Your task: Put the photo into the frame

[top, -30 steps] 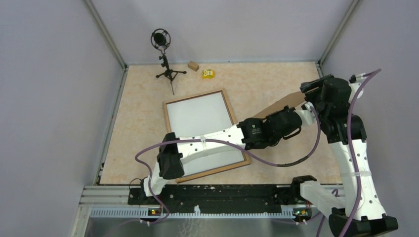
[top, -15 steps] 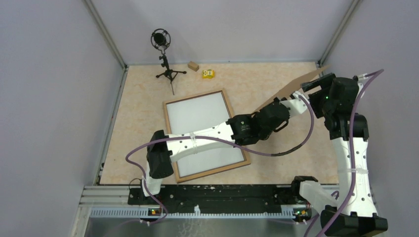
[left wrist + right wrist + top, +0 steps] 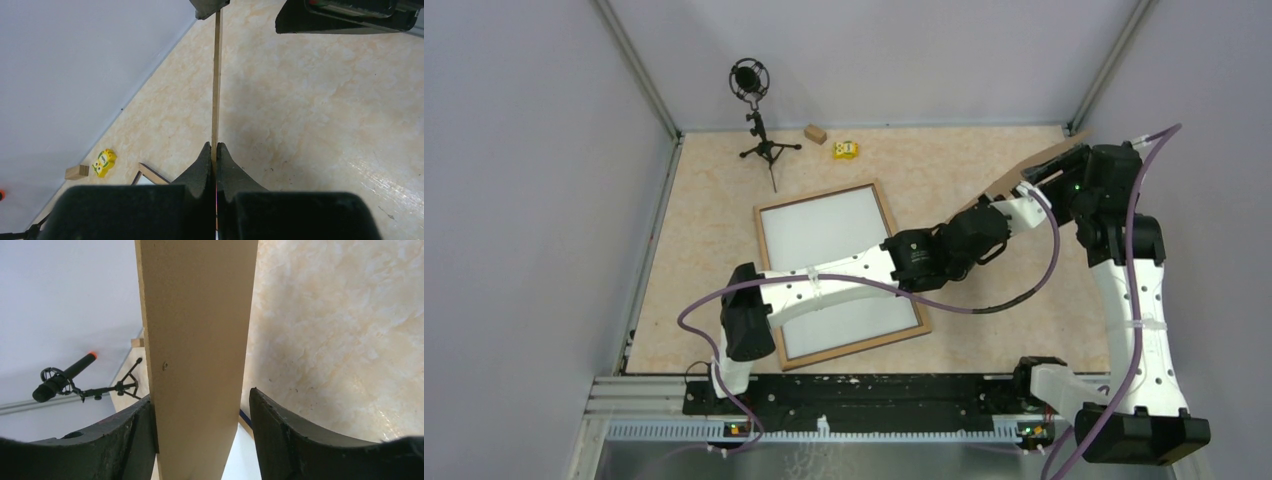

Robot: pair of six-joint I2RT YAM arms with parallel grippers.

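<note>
While the frame (image 3: 814, 196) lay flat on the table (image 3: 704, 250), wood face up with a pale pane inside its rim, neither pair of jaws was anywhere near it. It was crossed from above by the left arm, which was stretched out to the right. The left gripper (image 3: 215, 147) was seen pressed together on the near edge of the backing board (image 3: 216, 90), which was held on edge above the table and showed as a thin line in the left wrist view. The far end of the same board was straddled by the right gripper (image 3: 200, 400). Its jaws were set apart, one finger (image 3: 142, 425) beside each side edge of the board. The board was not pinched there. A microphone stand (image 3: 759, 140), a wooden block (image 3: 815, 133) and a yellow toy (image 3: 845, 149) were seen by the back wall, well apart from the frame.
</note>
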